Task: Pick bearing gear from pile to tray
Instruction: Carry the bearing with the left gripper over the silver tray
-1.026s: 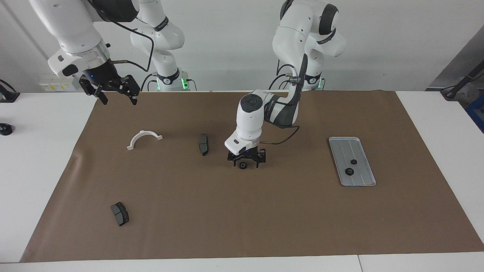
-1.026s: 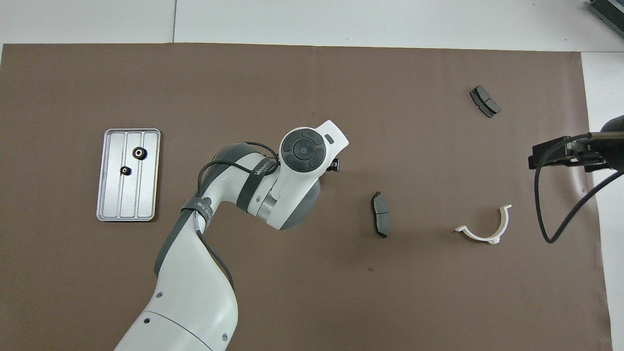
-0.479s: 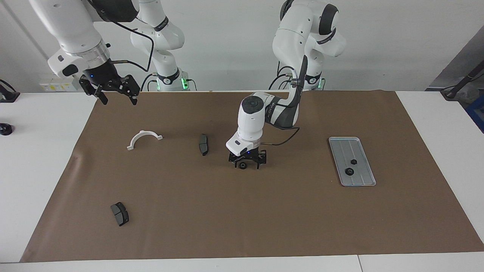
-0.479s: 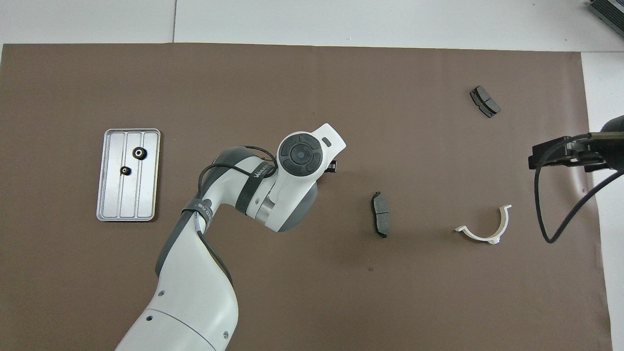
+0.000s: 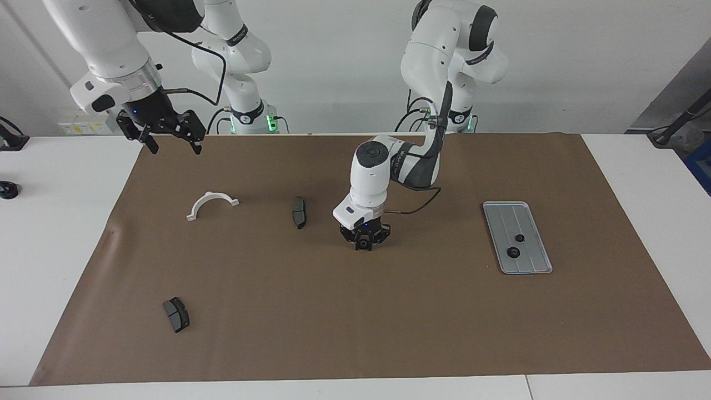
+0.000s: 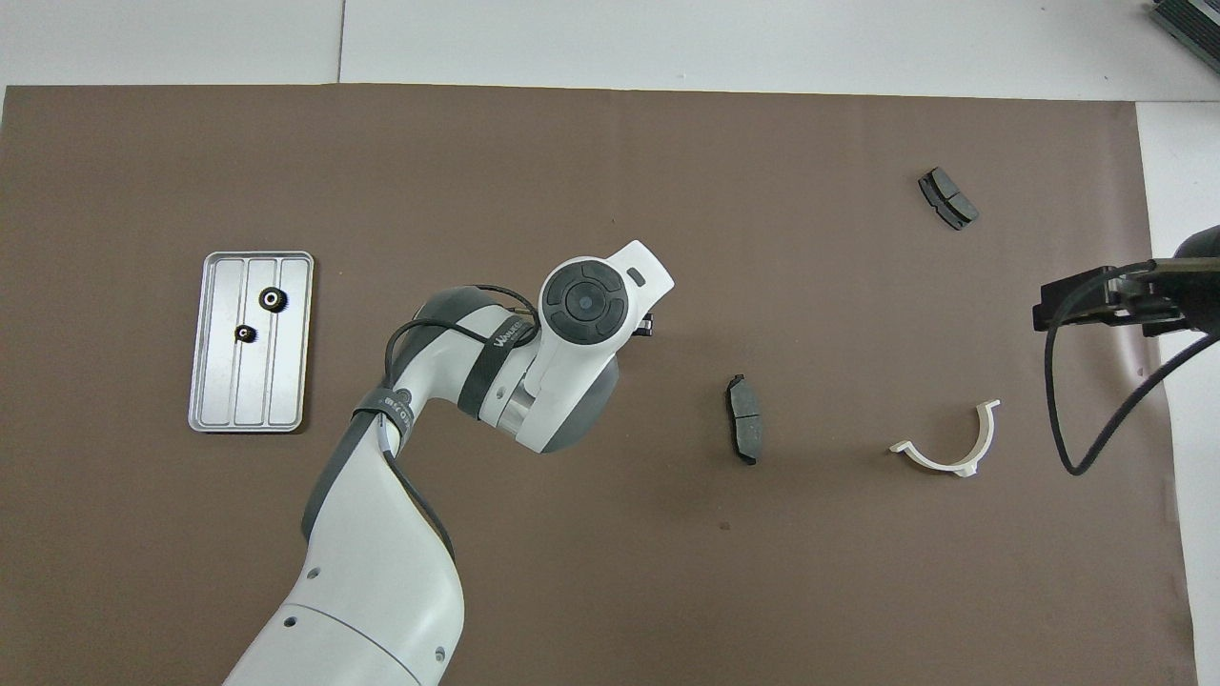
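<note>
Left gripper pinched on bearing gear low over mat centre for carry to tray, right gripper spread, parked clear

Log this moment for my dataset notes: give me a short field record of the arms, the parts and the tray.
left gripper: down at the brown mat, fingers shut on a small black round gear
right gripper: waits raised, open, at its own end of the table
flat silver-grey metal tray: holds two black gears
loose parts: white half-ring bracket, two dark grey brake pads
</note>
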You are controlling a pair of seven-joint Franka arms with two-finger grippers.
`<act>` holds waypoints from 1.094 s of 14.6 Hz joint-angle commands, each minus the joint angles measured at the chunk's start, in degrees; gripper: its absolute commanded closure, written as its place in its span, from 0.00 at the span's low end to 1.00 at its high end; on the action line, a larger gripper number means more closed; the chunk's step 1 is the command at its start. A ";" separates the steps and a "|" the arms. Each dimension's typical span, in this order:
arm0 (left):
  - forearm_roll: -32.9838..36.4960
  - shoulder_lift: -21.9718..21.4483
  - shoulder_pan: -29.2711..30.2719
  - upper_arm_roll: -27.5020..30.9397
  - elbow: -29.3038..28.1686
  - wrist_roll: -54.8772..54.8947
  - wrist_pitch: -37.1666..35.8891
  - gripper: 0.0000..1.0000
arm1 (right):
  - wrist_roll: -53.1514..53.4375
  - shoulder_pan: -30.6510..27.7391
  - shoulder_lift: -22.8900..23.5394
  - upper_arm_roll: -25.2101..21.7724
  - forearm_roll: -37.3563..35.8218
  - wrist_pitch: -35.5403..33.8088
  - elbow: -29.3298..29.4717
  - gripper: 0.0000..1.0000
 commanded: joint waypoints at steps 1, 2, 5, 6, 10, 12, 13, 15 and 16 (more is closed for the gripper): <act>0.63 -0.09 -0.84 0.64 -0.85 -0.32 1.01 0.81 | 0.35 -0.05 -0.58 0.02 0.92 -0.58 -0.54 0.00; 0.63 -0.09 -0.76 0.64 -0.59 -0.32 0.58 0.85 | 0.35 -0.05 -0.58 0.02 0.84 -0.58 -0.45 0.00; 0.98 -0.26 -0.41 0.90 0.02 -0.41 -0.21 1.00 | 0.27 -0.05 -0.58 0.02 0.92 -0.49 -0.54 0.00; 0.98 -0.61 -0.14 0.99 0.11 -0.50 -0.91 1.00 | 0.35 -0.05 -0.58 0.02 0.84 -0.58 -0.54 0.00; 0.98 -4.12 1.09 1.60 0.03 -0.06 -4.86 1.00 | 0.35 -0.05 -0.58 0.02 0.92 -0.58 -0.54 0.00; 0.98 -6.93 2.49 1.86 -0.50 3.87 -8.20 1.00 | 0.27 -0.05 -0.58 0.02 0.84 -0.58 -0.54 0.00; 0.98 -8.33 3.19 1.95 -1.11 5.46 -9.00 1.00 | 0.26 -0.05 -0.58 0.02 0.84 -0.58 -0.54 0.00; 0.98 -11.85 6.08 1.95 -4.26 7.49 -9.62 1.00 | 0.26 -0.05 -0.58 0.02 0.84 -0.58 -0.54 0.00; 0.98 -14.13 7.06 1.95 -6.98 8.98 -9.62 1.00 | 0.26 -0.05 -0.58 0.02 0.84 -0.49 -0.45 0.00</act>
